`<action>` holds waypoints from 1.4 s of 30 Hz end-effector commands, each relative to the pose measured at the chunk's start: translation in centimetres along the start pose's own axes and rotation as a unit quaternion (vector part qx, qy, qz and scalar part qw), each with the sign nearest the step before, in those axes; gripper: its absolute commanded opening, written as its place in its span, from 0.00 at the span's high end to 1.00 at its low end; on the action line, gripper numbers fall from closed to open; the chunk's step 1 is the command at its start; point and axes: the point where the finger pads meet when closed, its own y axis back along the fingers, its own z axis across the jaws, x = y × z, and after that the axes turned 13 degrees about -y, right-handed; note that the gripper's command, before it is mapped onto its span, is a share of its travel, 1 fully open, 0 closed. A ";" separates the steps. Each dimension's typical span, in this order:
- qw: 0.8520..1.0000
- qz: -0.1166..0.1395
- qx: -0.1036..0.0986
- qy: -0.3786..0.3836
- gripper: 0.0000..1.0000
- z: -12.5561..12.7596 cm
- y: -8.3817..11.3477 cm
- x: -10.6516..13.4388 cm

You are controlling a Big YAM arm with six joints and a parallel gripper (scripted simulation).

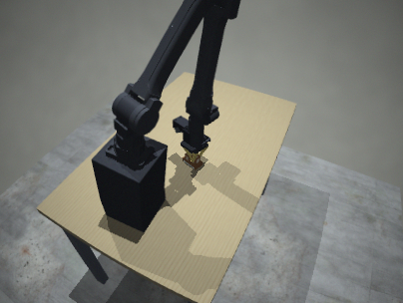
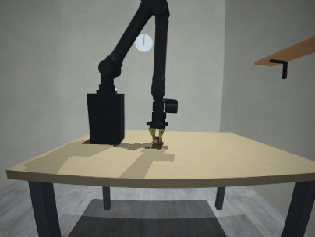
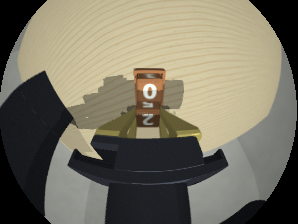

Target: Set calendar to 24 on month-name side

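Observation:
The small orange-brown tray (image 3: 149,70) (image 2: 157,146) is on the table under the arm. In the wrist view a cube face (image 3: 149,91) with a white 0 shows at its far end. Nearer the fingers is a darker brown face (image 3: 148,120) with a 2, reading inverted, and above it a thin, foreshortened strip of another digit. Which face belongs to which cube is hard to tell. My gripper (image 1: 194,156) (image 2: 157,136) (image 3: 147,110) points down, its yellow fingers closed on both sides of a cube. The month's name and the cubes' undersides are hidden.
The arm's black pedestal (image 1: 131,186) (image 2: 106,118) stands on the table (image 1: 239,130) (image 2: 234,160), beside the tray and gripper. A wooden shelf (image 2: 292,52) is on the wall at the right, well above the table.

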 end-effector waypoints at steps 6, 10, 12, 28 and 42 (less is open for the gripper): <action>1.000 -0.005 0.010 0.004 0.75 -0.8 -0.1 -0.1; 1.000 -0.008 0.019 0.003 0.75 -1.5 0.4 -0.2; 1.000 -0.007 0.018 0.003 0.75 -1.5 0.4 -0.2; 1.000 -0.007 0.018 0.003 0.75 -1.5 0.4 -0.2; 1.000 -0.005 0.010 0.004 0.75 -1.3 0.5 -0.2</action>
